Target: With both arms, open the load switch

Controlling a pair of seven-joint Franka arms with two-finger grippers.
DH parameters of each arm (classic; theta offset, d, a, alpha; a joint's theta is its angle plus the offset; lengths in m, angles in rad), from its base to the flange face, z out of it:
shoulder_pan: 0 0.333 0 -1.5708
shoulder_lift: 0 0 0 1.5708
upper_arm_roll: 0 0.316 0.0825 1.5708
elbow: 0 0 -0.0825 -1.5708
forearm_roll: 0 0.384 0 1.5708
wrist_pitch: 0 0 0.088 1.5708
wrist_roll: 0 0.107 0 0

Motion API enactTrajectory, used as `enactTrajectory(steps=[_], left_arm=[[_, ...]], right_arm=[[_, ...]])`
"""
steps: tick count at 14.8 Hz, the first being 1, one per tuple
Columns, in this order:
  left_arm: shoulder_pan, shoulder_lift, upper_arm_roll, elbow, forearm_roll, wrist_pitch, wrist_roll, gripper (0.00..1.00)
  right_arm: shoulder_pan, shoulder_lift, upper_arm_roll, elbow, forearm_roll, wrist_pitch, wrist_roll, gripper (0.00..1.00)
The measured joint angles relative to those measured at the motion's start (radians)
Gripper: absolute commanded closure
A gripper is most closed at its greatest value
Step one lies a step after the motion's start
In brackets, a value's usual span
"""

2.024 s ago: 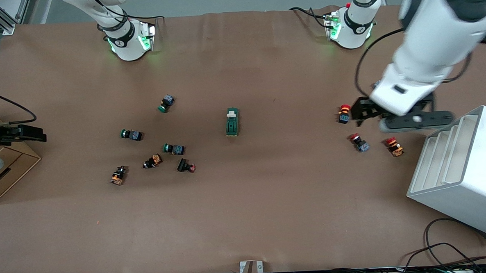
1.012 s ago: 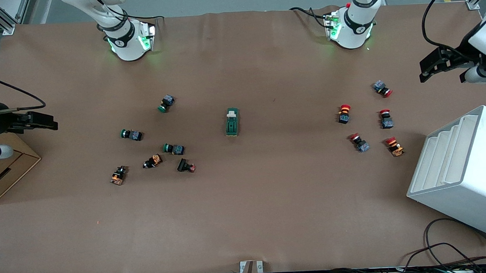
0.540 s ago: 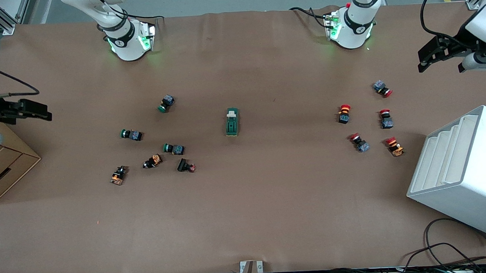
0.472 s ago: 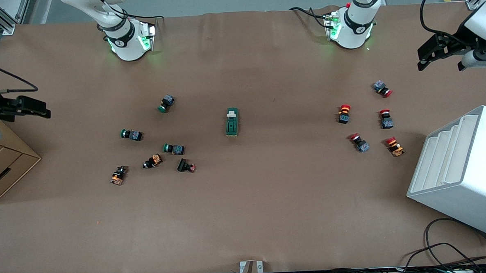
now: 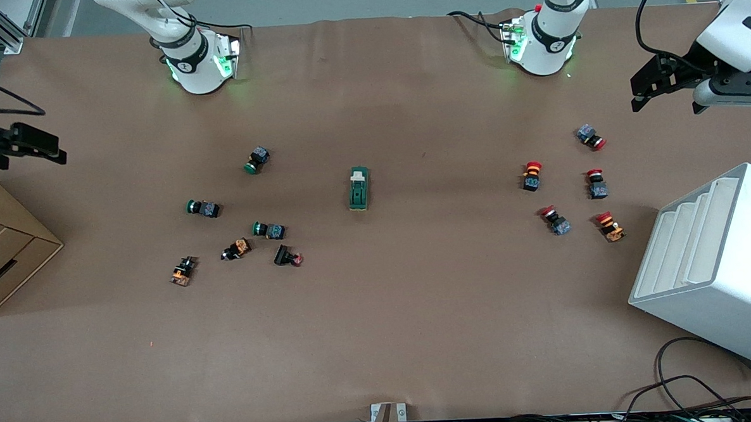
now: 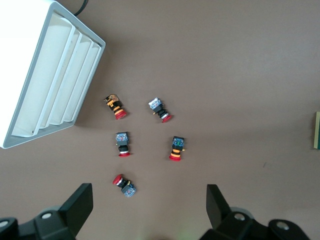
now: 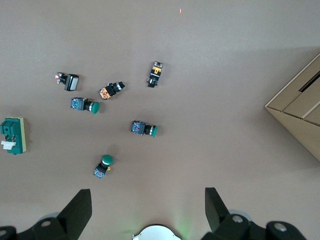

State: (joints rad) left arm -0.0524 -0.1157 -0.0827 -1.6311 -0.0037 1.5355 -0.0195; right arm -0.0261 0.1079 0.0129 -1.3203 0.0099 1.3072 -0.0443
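Observation:
The load switch [image 5: 358, 189], a dark-green block with a cream tab at the end toward the bases, lies flat in the middle of the table; it also shows in the right wrist view [image 7: 12, 135], and only its edge [image 6: 317, 130] in the left wrist view. My left gripper [image 5: 638, 97] hangs open and empty in the air at the left arm's end of the table, with a red push button [image 6: 124, 185] below its fingers. My right gripper [image 5: 53, 152] hangs open and empty at the right arm's end, beside a cardboard box. Both are well away from the switch.
Several green and orange push buttons [image 5: 256, 160] lie between the switch and the right arm's end. Several red push buttons [image 5: 531, 175] lie toward the left arm's end. A white slotted rack [image 5: 714, 266] stands there, and a cardboard box [image 5: 3, 252] stands at the right arm's end.
The left gripper has lifted off the red push buttons and swung out to its end of the table. The right gripper has drifted toward the bases. The switch has not moved.

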Motion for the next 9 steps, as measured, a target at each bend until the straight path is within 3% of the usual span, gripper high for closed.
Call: enactTrajectory(steps=[9], left_arm=[[0.003,0.003,0.000,0.000,-0.020,0.014,0.000,0.00]], right_arm=[[-0.001,-0.036,-0.005,-0.026,0.000,-0.004,0.000,0.00]])
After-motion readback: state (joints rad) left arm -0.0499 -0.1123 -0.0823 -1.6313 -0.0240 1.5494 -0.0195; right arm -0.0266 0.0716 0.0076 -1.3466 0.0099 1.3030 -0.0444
